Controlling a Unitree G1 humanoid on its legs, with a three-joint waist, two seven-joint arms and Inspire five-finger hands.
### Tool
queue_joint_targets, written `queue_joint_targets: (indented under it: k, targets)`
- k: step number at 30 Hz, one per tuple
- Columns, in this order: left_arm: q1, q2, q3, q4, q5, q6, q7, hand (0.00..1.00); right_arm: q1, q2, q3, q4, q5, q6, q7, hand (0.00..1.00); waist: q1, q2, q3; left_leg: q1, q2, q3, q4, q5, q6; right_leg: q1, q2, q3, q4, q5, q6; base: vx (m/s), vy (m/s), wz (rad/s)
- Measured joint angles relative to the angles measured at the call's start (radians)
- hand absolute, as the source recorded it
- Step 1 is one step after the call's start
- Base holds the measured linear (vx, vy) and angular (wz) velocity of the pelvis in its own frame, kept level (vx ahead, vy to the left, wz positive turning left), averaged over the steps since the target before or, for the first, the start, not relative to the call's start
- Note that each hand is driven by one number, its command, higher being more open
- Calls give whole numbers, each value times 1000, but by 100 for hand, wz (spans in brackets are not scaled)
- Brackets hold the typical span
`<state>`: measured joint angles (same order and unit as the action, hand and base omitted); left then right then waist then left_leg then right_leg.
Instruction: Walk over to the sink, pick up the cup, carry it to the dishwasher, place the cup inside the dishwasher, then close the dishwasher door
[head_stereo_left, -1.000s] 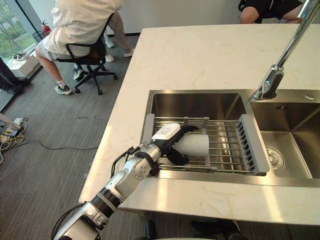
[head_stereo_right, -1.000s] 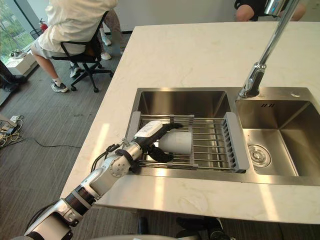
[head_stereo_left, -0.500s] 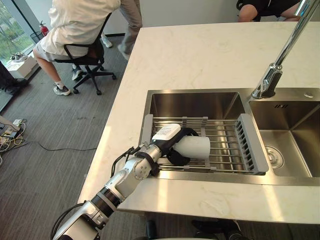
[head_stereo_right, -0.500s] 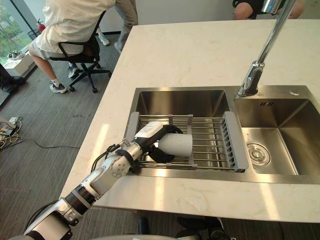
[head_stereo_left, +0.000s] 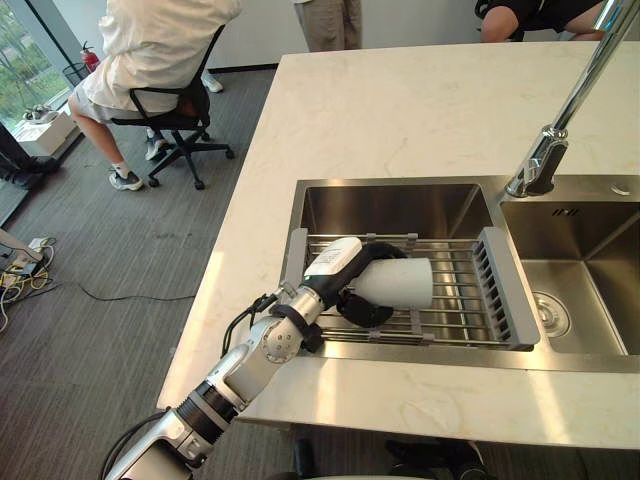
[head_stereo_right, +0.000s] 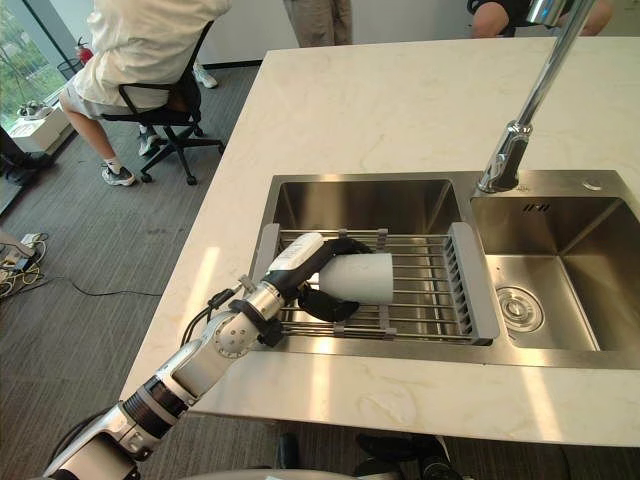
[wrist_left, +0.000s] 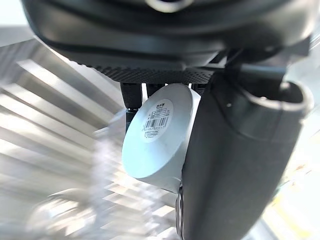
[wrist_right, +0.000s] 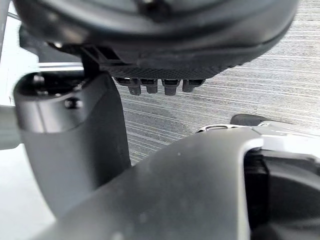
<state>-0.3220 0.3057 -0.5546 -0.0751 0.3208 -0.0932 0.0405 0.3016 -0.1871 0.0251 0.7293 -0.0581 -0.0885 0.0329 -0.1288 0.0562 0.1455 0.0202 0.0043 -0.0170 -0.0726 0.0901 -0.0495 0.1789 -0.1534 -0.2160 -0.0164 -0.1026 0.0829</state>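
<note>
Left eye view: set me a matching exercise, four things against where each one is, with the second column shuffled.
1 cup
2 rack
3 faucet
4 office chair

A on the floor, a person seated on it
B spanning the left basin
C gripped in the left robot hand
D at the back rim between the basins

Pairs: 1-C, 2-B, 3-D, 4-A
</note>
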Motion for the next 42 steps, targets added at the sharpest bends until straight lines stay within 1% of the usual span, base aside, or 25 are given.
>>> queue_joint_targets:
  k: [1, 5, 7, 10, 15, 19, 23, 24, 25, 26, 29, 31, 32, 34, 35, 36, 37, 38, 39, 40, 41, 42]
  targets:
    - [3, -14, 11, -20, -15, -10, 12, 0, 0, -1, 0, 3, 0, 0, -2, 100, 4, 2, -1, 1, 0, 0, 4, -1, 0, 2, 0, 0, 0, 0, 0, -38, -23, 0]
    - [64, -50, 63, -120, -63, -32, 54, 0, -11, -13, 0, 33, 0, 0, -15, 100, 9, 26, -17, 8, 3, -1, 5, -5, 2, 7, 3, 2, 5, -1, -2, -21, -11, -1]
    - [96, -64, 76, -154, -101, -46, 86, 0, -16, -18, 0, 53, 0, 0, -24, 100, 20, 36, -23, 10, 5, -1, 6, -5, 2, 6, 4, 4, 10, -1, -2, -51, -24, -1]
    - [133, -74, 86, -194, -150, -51, 118, 0, -17, -18, 0, 65, 2, 0, -35, 100, 36, 35, -24, 11, 7, -3, 7, -4, 3, 7, 6, 3, 14, -2, -3, -38, -20, 0]
    - [197, -100, 143, -243, -228, -63, 160, 0, -18, -17, 1, 72, 27, 0, -43, 100, 39, 32, -24, 11, 6, -5, 10, -4, 3, 9, 6, 1, 16, -2, -3, -3, -6, 1]
    - [237, -129, 156, -282, -268, -68, 188, 0, -17, -17, 3, 83, 29, 0, -52, 100, 59, 29, -26, 11, 6, -11, 13, -4, 3, 13, 7, -3, 16, -2, -3, -15, -24, 5]
    - [293, -140, 156, -317, -305, -79, 202, 0, -17, -15, 13, 84, 35, 0, -61, 100, 68, 17, -33, 10, 5, -21, 18, -4, 3, 21, 9, -11, 16, -3, -5, -25, -26, 7]
    - [310, -151, 156, -317, -325, -79, 201, 0, -15, -16, 23, 84, 36, 0, -66, 100, 78, 11, -39, 8, 5, -25, 22, -4, 3, 22, 9, -16, 16, -5, -7, -34, -26, 8]
    - [314, -155, 156, -317, -334, -80, 201, 0, -15, -15, 24, 84, 36, 0, -68, 100, 81, 12, -40, 7, 4, -29, 24, -4, 3, 25, 9, -20, 16, -5, -7, -50, -33, 17]
    - [324, -165, 157, -317, -352, -81, 202, 0, -14, -15, 26, 85, 36, 0, -73, 100, 87, 6, -38, 1, 3, -40, 29, -3, 3, 26, 10, -32, 18, -6, -8, -43, -24, 27]
    - [346, -175, 156, -317, -380, -84, 202, 0, -15, -16, 30, 86, 36, 0, -78, 100, 92, 5, -39, -29, -1, -77, 44, 7, 1, 25, 15, -68, 23, -8, -11, -59, -33, 41]
    - [359, -177, 154, -317, -393, -84, 202, 0, -16, -18, 31, 87, 37, 0, -81, 100, 113, 5, -39, -60, 3, -107, 49, 22, -5, 5, 25, -97, 38, -12, -17, -90, -51, 41]
    - [360, -179, 154, -317, -401, -84, 202, 0, -18, -19, 32, 88, 37, 0, -83, 100, 117, 6, -40, -70, 4, -113, 54, 24, -6, 0, 28, -103, 42, -12, -18, -81, -43, 32]
    - [363, -189, 156, -317, -419, -84, 208, 0, -35, -19, 35, 88, 38, 0, -90, 100, 139, 7, -40, -124, 10, -114, 96, 28, -10, -38, 39, -122, 84, -23, -32, -94, -26, 28]
    - [363, -191, 156, -317, -422, -84, 210, 0, -42, -19, 37, 88, 38, 0, -92, 100, 141, 6, -40, -137, 10, -115, 104, 30, -10, -49, 40, -129, 95, -30, -35, -125, -18, 38]
    - [364, -189, 153, -318, -423, -84, 211, 0, -53, -20, 39, 88, 38, 1, -97, 100, 140, 6, -40, -145, 17, -116, 80, 30, -8, -65, 35, -156, 110, -37, -43, -148, 11, 53]
    - [360, -182, 153, -317, -431, -84, 204, 0, -62, -8, 39, 90, 51, 4, -103, 100, 138, -27, -38, -162, 13, -45, 109, -21, 29, -71, 10, -186, 102, -31, -40, -137, 21, 63]
    - [355, -183, 150, -317, -435, -84, 200, 0, -64, -4, 40, 86, 65, 3, -105, 100, 132, -34, -37, -185, 16, 3, 183, -49, 46, -73, -6, -203, 108, -30, -37, -61, 41, 58]
    - [348, -184, 143, -317, -442, -86, 196, 0, -64, -2, 42, 81, 73, 3, -105, 100, 135, -34, -41, -203, 21, 67, 290, -78, 52, -78, -23, -216, 120, -29, -36, 51, 90, 52]
    - [339, -194, 132, -317, -451, -90, 191, 0, -69, -13, 42, 79, 77, 3, -100, 100, 133, -15, -53, -194, 59, 179, 385, -148, 55, -82, -33, -231, 142, -35, -21, 68, 111, 47]
    - [329, -202, 128, -317, -460, -90, 185, 0, -77, -17, 40, 77, 79, 4, -99, 100, 129, -1, -60, -189, 64, 209, 361, -162, 53, -92, -29, -236, 158, -40, -12, 37, 148, 44]
    - [318, -200, 125, -317, -464, -90, 180, 0, -87, -8, 41, 80, 86, 5, -100, 100, 122, 8, -69, -168, 53, 218, 302, -158, 50, -93, -30, -242, 156, -41, -9, -22, 100, 28]
